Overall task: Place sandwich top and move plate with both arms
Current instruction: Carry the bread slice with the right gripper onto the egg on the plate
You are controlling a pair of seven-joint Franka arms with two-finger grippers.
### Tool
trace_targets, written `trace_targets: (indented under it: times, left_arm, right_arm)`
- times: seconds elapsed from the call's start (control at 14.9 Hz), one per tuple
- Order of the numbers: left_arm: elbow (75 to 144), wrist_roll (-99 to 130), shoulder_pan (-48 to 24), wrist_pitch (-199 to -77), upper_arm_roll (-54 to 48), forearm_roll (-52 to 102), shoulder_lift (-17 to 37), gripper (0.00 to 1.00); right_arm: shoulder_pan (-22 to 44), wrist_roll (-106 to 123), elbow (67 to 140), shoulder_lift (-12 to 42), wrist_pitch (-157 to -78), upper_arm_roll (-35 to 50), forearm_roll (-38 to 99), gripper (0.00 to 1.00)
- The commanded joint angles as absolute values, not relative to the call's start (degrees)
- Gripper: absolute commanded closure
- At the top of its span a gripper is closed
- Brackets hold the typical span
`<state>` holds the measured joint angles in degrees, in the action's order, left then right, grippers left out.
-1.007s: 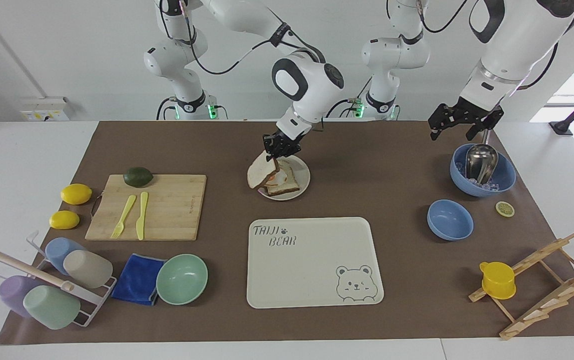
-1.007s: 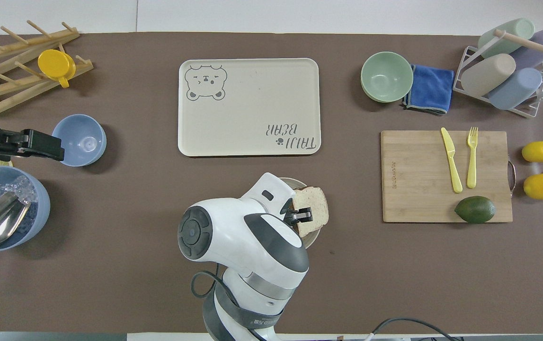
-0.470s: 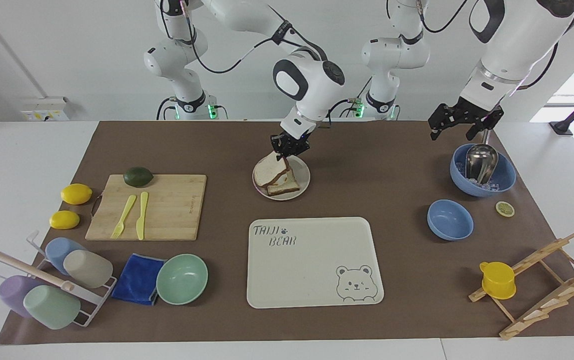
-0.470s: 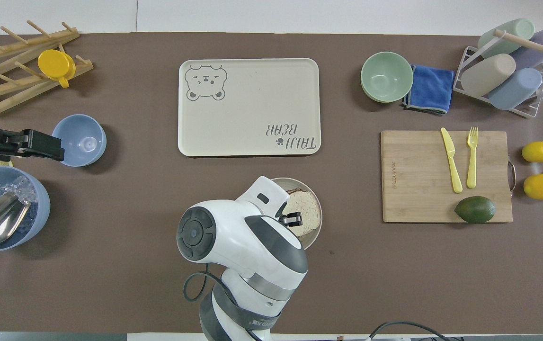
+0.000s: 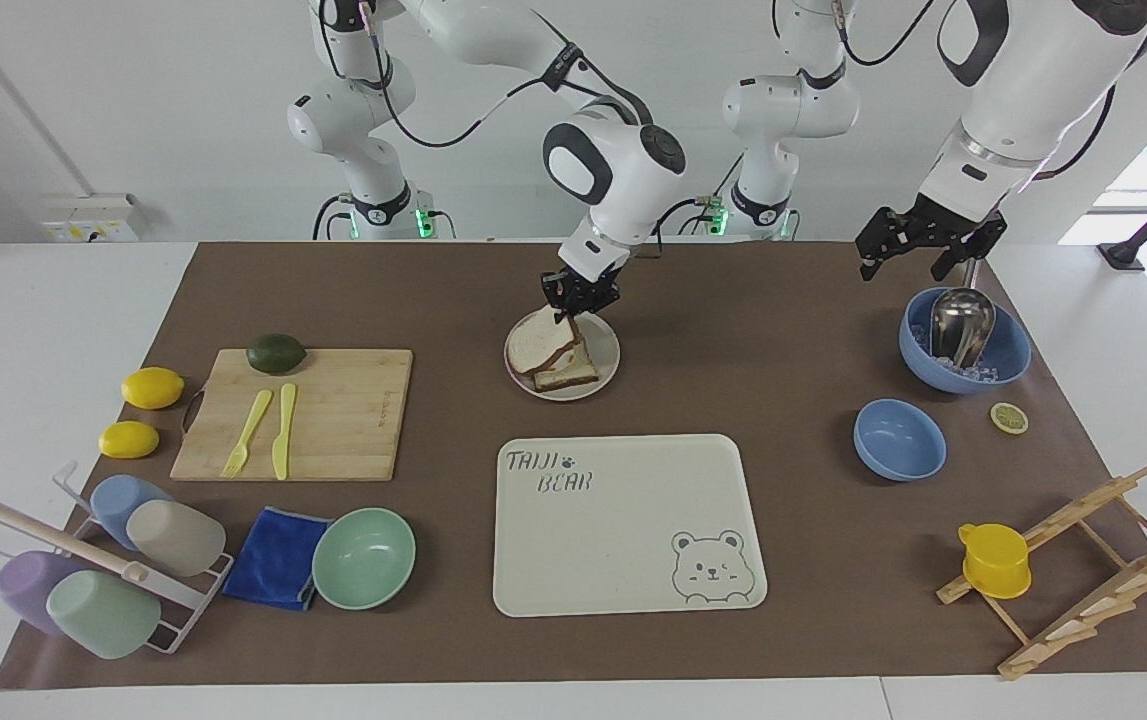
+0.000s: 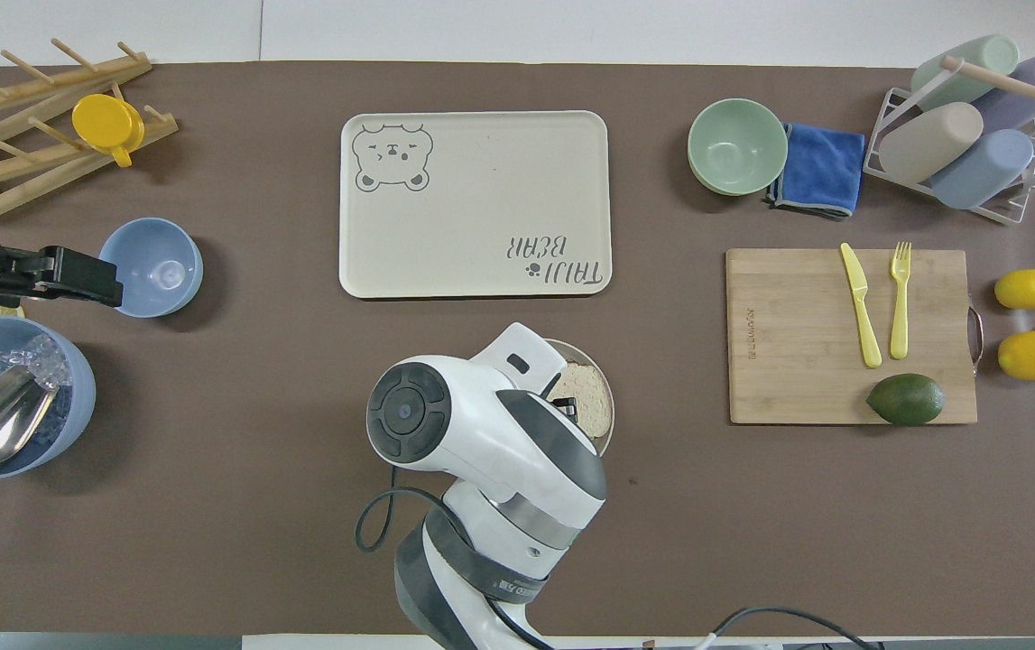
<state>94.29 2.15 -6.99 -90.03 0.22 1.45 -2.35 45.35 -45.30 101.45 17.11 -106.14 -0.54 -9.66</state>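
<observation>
Sandwich top (image 5: 545, 340), pale bread with brown crust, lies tilted on the stack on the round plate (image 5: 605, 366). Right gripper (image 5: 573, 308) at its upper edge, grip unclear. Left gripper (image 5: 918, 262) spread, empty, over the ice bowl (image 5: 1008, 360).

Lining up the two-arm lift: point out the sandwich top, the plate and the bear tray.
sandwich top (image 5: 543, 342): facing view, on its upper face.
plate (image 5: 605, 372): facing view, on the bare rim toward the left arm's end.
bear tray (image 5: 623, 520): facing view, on its blank middle.
</observation>
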Motion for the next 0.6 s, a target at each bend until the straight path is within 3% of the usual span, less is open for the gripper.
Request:
trace_targets:
  times: [0.0, 0.07, 0.34, 0.54]
  left_arm:
    - [94.31, 1.85, -6.86, -89.03, 0.35, 1.76, -2.9, 0.0]
    - [94.31, 1.85, -6.86, -89.03, 0.35, 1.76, -2.9, 0.0]
    - [94.31, 1.85, -6.86, -89.03, 0.44, 1.76, -2.9, 0.0]
    - [94.31, 1.85, -6.86, -89.03, 0.35, 1.76, -2.9, 0.0]
  right_arm:
    - [44.65, -44.91, 102.3, 17.05, -108.63, -0.09, -6.69, 0.33]
    - [44.56, -44.91, 102.39, 17.05, -108.98, -0.09, -6.24, 0.21]
    - [44.21, -44.82, 101.87, 16.96, -110.65, -0.09, -2.82, 0.12]
    - [40.62, -43.95, 101.51, 13.46, -109.34, -0.09, -0.97, 0.0]
